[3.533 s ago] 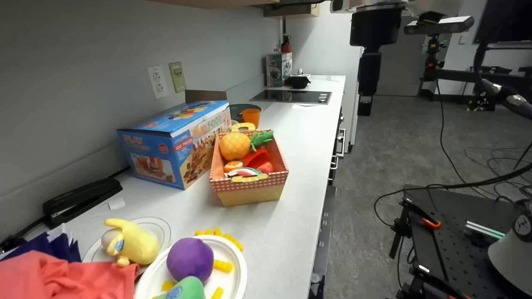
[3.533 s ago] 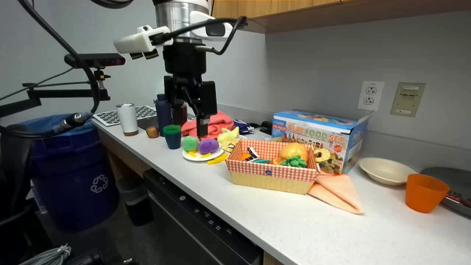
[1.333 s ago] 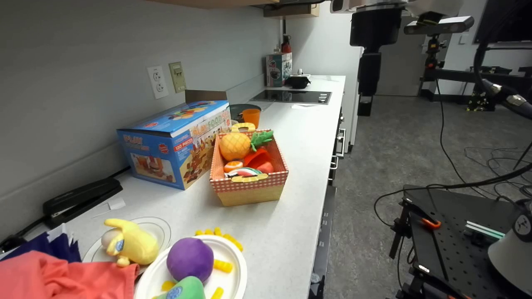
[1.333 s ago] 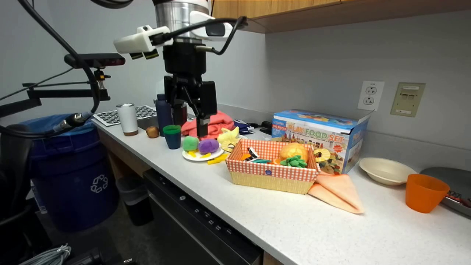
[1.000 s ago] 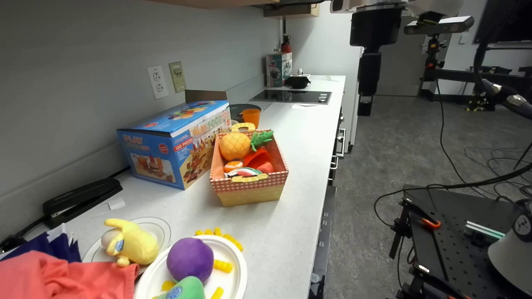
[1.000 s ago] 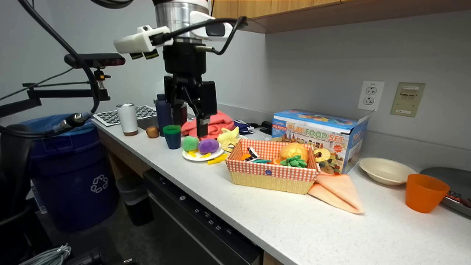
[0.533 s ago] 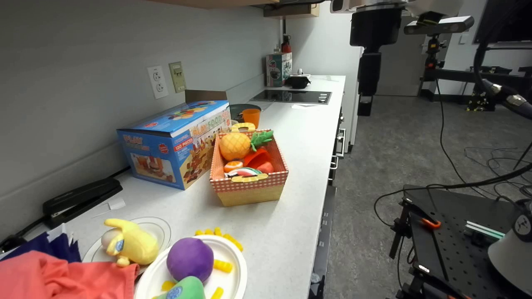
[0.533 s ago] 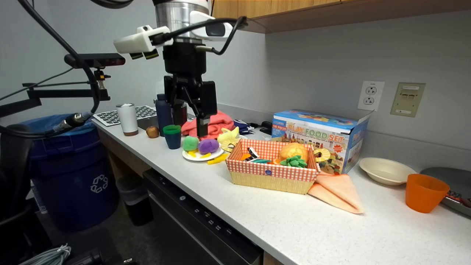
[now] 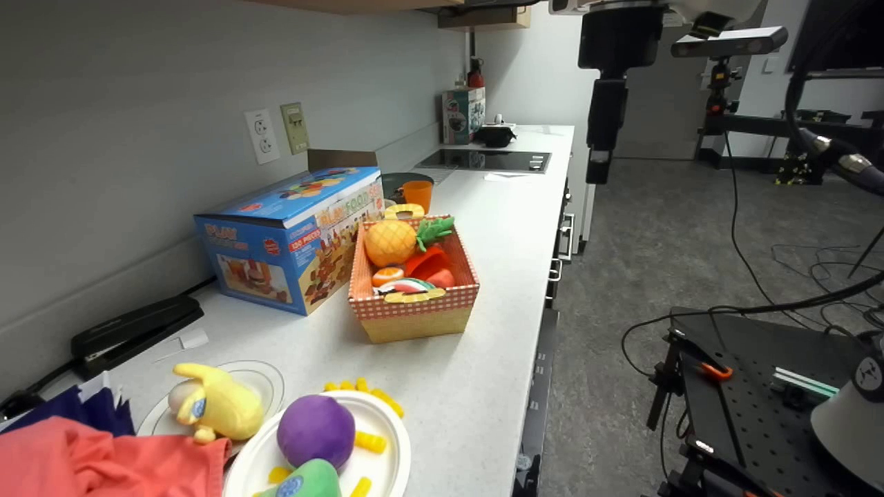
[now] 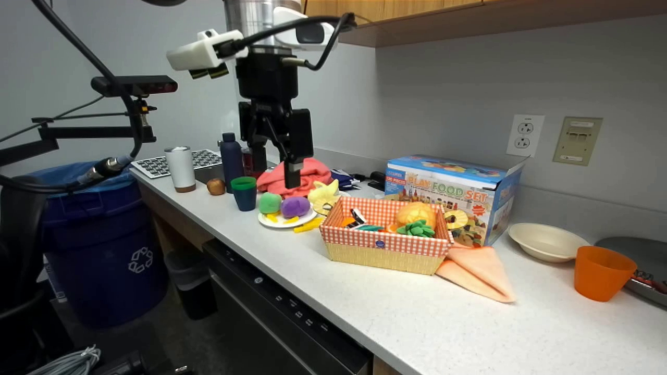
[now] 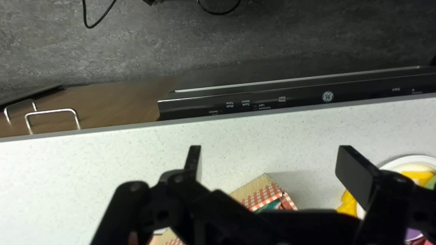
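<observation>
Hand (image 11: 269, 163) is hanging in mid-air, higher than the basket (image 10: 383, 254) and well apart from it. State: released, the two fingers (image 11: 357, 180) standing wide apart and pointing down. In the wrist view the hand is hiding most of the basket; one checked corner of it is showing between the fingers.

Basket is sitting upright on the desk (image 10: 417, 317). Just beside it, on the side toward the wall (image 10: 448, 104), a play food box (image 10: 448, 195) is standing. Off one end of the basket, a white plate (image 9: 398, 455) is holding a purple toy (image 9: 315, 431), a green toy (image 9: 311, 480) and yellow sticks (image 9: 371, 442); more sticks are lying between plate and basket. A yellow toy (image 9: 224, 404) is resting on a pale plate (image 9: 272, 386) off the same end of the basket, toward its wall side.

Off the basket's opposite end: a folded peach napkin (image 10: 482, 273) is lying close in, contact with the basket uncertain; a cream bowl (image 10: 536, 242) and an orange cup (image 10: 602, 273) are standing farther out.

Inside the basket: a toy pineapple (image 9: 390, 243) is lying at the napkin end, its leaves pointing away from the wall; an orange slice (image 9: 387, 277) and a watermelon slice (image 9: 407, 286) are lying at the plate end; red pieces (image 9: 427, 261) are resting beside the pineapple, exact shapes unclear.
</observation>
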Action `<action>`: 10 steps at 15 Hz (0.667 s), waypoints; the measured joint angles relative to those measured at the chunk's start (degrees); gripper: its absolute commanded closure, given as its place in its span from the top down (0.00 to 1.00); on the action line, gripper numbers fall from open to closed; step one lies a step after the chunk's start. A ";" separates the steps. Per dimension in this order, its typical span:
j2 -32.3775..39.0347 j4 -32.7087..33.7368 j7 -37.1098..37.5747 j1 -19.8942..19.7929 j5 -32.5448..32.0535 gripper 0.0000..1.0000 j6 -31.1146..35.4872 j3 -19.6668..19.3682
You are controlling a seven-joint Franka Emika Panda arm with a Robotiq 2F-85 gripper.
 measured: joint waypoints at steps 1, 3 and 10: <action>-0.01 0.52 0.34 -0.19 0.00 1.00 0.24 -0.36; -0.02 1.47 0.93 -0.64 0.00 1.00 1.76 -1.11; -0.21 3.28 4.05 -2.26 -2.69 1.00 10.33 -1.43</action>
